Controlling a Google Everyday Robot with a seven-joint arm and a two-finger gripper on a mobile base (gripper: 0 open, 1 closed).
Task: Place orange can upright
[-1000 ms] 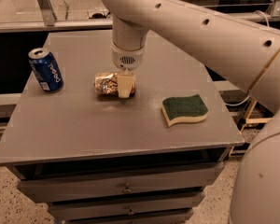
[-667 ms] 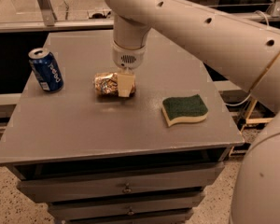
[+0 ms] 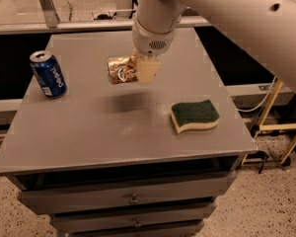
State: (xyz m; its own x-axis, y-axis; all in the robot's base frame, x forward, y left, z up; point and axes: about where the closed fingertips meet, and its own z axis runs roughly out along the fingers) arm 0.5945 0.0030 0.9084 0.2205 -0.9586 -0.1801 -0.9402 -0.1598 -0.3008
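Observation:
The orange can (image 3: 121,70) is coppery gold with pale mottled markings. It lies on its side in the air above the grey table (image 3: 89,137), with its shadow on the tabletop below it. My gripper (image 3: 142,70) is shut on the can's right end and holds it up, near the middle of the table. My white arm comes down from the upper right.
A blue Pepsi can (image 3: 48,74) stands upright at the table's left side. A green and yellow sponge (image 3: 194,115) lies at the right. The table has drawers (image 3: 133,199) below its front edge. A metal frame stands behind the table.
My gripper has lifted the orange can off the tabletop, still on its side. The blue can and the sponge have not moved.

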